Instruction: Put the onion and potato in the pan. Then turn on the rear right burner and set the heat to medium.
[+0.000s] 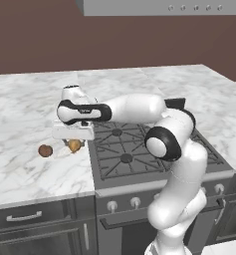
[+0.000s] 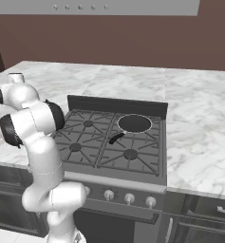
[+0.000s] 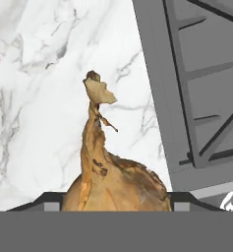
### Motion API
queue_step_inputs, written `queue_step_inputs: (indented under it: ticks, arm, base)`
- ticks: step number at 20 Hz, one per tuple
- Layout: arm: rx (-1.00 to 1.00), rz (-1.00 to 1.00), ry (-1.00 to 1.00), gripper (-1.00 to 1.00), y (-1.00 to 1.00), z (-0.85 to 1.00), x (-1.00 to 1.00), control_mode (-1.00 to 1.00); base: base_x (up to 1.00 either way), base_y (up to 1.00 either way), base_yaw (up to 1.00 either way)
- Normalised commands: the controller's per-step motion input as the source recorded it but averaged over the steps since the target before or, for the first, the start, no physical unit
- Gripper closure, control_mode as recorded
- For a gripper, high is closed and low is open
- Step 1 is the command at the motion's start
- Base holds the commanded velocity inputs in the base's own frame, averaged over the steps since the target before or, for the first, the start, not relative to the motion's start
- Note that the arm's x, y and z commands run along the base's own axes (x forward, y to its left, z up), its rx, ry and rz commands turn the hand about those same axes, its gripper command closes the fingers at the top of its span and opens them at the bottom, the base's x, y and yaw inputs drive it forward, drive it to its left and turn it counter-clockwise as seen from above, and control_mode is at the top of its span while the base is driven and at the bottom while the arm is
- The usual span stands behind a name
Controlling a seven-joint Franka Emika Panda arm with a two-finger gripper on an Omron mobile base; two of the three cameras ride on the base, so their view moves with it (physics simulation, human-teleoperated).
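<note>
The onion (image 1: 74, 146), a golden-tan bulb, lies on the marble counter just left of the stove. In the hand view the onion (image 3: 113, 184) sits low in the middle with its dry stem pointing up. My gripper (image 1: 74, 141) hangs straight over it, open, one dark fingertip (image 3: 49, 202) close on each side of the bulb. The potato (image 1: 45, 150), a reddish-brown lump, rests a little further left. The pan (image 2: 134, 123) stands on the rear right burner (image 2: 149, 131), its black handle towards the front.
The stove (image 1: 124, 149) has black grates, and its steel edge (image 3: 157, 123) runs right beside the onion. Knobs (image 2: 129, 197) line the stove front. Marble counter (image 1: 20, 119) stretches left and right. A range hood (image 2: 123, 7) hangs above.
</note>
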Motion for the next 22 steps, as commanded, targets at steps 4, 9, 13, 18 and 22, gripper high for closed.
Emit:
queue_step_inputs:
  ticks: [4,9,13,18,22]
  arm:
    - [0.00,0.00,0.00,1.00,-1.00,0.41,0.00,-1.00]
    - [0.00,0.00,0.00,1.00,-0.98,0.21,0.00,-1.00]
    - [0.00,0.00,0.00,1.00,-0.86,0.18,0.00,-1.00]
    - [0.00,0.00,-0.01,1.00,-0.88,0.16,0.04,-1.00]
    - [0.00,0.00,-0.01,1.00,-0.89,0.14,0.06,-1.00]
  base:
    - [0.00,0.00,0.00]
    - [0.00,0.00,0.00]
    - [0.00,0.00,0.00]
    - [0.00,0.00,0.00]
    - [0.00,0.00,0.00]
